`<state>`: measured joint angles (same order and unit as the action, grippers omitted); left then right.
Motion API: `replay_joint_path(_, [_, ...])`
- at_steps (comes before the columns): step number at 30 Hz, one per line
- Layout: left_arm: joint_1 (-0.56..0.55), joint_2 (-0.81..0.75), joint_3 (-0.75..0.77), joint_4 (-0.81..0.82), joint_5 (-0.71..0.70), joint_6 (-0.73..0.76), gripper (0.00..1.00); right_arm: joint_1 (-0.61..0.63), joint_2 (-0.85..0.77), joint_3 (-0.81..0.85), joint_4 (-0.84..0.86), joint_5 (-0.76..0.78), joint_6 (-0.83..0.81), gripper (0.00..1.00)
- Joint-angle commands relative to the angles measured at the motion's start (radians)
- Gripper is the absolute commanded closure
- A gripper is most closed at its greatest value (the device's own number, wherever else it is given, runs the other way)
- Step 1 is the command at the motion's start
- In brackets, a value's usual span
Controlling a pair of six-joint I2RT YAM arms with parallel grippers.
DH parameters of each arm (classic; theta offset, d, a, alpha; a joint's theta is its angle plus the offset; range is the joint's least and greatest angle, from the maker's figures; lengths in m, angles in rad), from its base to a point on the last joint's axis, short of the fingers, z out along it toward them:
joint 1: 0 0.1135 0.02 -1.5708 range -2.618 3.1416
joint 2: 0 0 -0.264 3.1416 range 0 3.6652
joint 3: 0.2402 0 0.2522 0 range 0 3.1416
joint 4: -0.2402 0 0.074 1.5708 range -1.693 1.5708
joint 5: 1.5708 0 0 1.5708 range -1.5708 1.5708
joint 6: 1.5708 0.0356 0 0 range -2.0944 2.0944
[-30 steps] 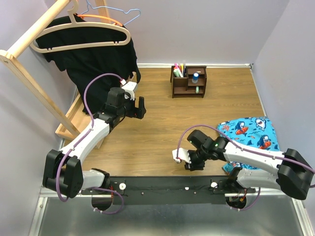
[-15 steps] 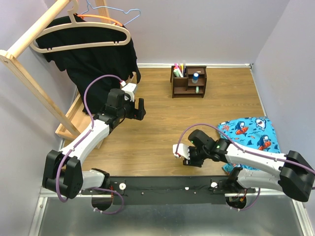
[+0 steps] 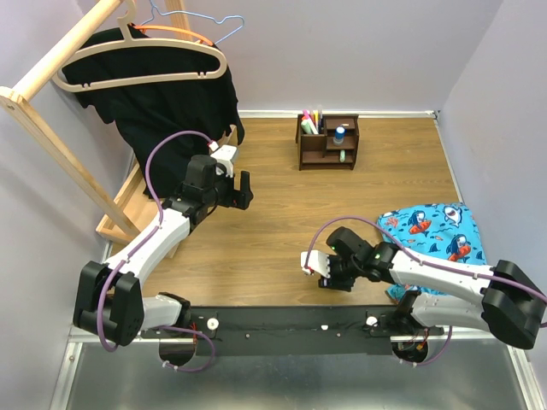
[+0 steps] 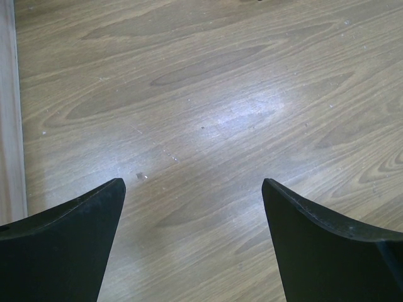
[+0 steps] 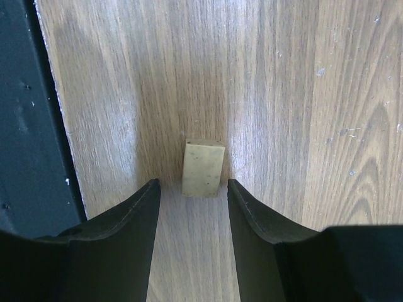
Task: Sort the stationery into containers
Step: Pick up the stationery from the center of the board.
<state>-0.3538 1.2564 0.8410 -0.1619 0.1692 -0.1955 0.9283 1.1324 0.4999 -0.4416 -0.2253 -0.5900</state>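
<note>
A small pale yellow eraser block (image 5: pixel 203 167) lies on the wooden table, close to the black base rail. My right gripper (image 5: pixel 192 184) is open low over it, one fingertip on each side of its near end, not touching. In the top view the right gripper (image 3: pixel 332 278) hides the eraser. The dark brown organizer (image 3: pixel 327 141) stands at the back with highlighters and pens (image 3: pixel 309 122) upright in it and a blue-capped tube (image 3: pixel 339 134) on a shelf. My left gripper (image 3: pixel 238 190) is open and empty over bare wood (image 4: pixel 192 182).
A blue fish-print cloth (image 3: pixel 436 226) lies at the right, beside my right arm. A wooden clothes rack (image 3: pixel 51 128) with a black garment (image 3: pixel 171 102) stands at the left, its base beside my left arm. The black base rail (image 5: pixel 25 126) runs along the near edge.
My right gripper has shifted slightly away from the base rail and settled lower over the eraser. The left arm has hardly moved.
</note>
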Motion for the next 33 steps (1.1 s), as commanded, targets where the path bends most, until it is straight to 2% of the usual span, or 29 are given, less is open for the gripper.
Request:
replay_joint_path(1, [-0.002, -0.025, -0.011, 0.025, 0.009, -0.010, 0.01, 0.006, 0.012, -0.021, 0.046, 0.038, 0.028, 0.45])
replay_joint_path(4, [-0.002, -0.026, -0.013, 0.025, 0.007, -0.012, 0.01, 0.006, 0.021, -0.026, 0.060, 0.041, 0.035, 0.47])
replay_joint_path(11, [-0.002, -0.031, -0.020, 0.027, 0.007, -0.012, 0.01, 0.004, 0.029, -0.027, 0.057, 0.034, 0.033, 0.59])
replay_joint_path(14, [-0.002, -0.029, -0.020, 0.027, 0.007, -0.010, 0.01, 0.004, 0.030, -0.027, 0.046, 0.027, 0.033, 0.58])
replay_joint_path(20, [-0.002, -0.026, -0.020, 0.027, 0.009, -0.013, 0.01, 0.000, 0.044, -0.031, 0.029, 0.018, 0.022, 0.46])
replay_joint_path(33, [-0.002, -0.017, -0.010, 0.021, 0.007, -0.012, 0.01, -0.023, 0.046, -0.029, -0.005, 0.004, -0.004, 0.48])
